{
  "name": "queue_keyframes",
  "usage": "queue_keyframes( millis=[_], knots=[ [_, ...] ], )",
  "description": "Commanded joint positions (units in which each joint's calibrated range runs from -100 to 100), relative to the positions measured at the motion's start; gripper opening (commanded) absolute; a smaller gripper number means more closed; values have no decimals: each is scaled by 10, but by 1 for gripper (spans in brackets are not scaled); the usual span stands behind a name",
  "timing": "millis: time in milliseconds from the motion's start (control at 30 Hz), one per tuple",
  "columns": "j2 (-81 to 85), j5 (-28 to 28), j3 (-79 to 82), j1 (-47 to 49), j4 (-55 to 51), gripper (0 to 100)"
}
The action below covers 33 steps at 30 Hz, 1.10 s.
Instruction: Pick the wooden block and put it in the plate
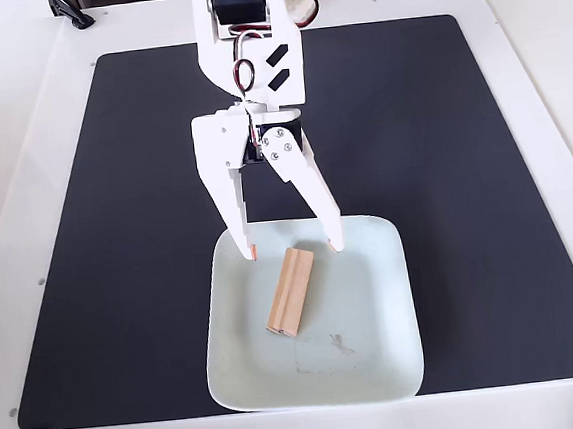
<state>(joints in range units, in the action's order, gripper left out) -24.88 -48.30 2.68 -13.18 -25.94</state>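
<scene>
While your gripper (pixel 292 250) hangs over the plate's (pixel 380 367) far edge, its fingers stand spread apart, holding nothing. The block (pixel 290 290) lies flat inside the plate, left of centre, just below the fingertips and clear of both. The plate sits on the mat's (pixel 441 141) near edge.

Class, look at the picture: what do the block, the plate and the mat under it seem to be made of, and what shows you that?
Block: light tan bare wood, grain lines running lengthwise. Plate: probably glazed ceramic, pale mint-white with glossy sheen. Mat: matte black sheet, material unclear.
</scene>
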Motion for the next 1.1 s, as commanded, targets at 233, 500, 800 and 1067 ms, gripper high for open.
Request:
queue_keyframes(
  millis=[233, 500, 800, 1067],
  knots=[
    [22, 3, 20, -4, 0, 22],
    [155, 3, 177, 4, 6, 2],
    [440, 3, 483, 32, 7, 1],
    [673, 3, 718, 60, 7, 1]
  ],
)
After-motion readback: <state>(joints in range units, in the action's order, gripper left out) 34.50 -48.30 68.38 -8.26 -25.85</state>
